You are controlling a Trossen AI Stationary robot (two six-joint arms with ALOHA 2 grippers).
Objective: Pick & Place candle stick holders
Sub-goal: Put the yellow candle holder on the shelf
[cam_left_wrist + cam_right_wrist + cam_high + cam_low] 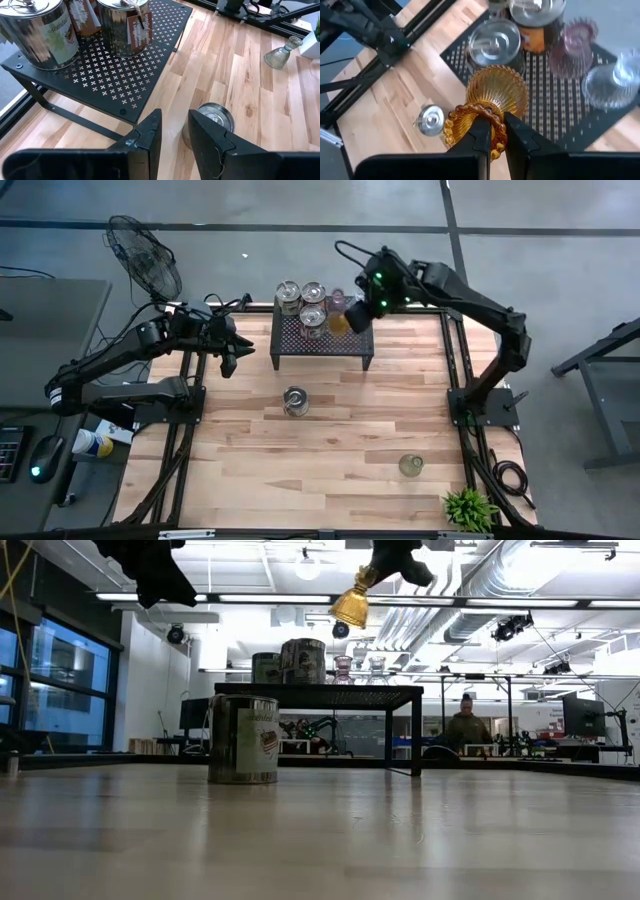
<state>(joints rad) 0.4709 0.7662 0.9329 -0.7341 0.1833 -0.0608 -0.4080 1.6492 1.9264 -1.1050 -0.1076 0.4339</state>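
Right tool [492, 131] pinching amber ribbed glass candle holder [492, 100] by its narrow top, held in air. Below it: black perforated metal stand [555, 105] carrying silvery tin holders [300, 298], pink glass holder [572, 45], clear glass holder [610, 85]. Left tool [174, 131] spread, empty, hovering above wooden counter [230, 75]; silvery tin holder [212, 116] just beyond its fingertips.
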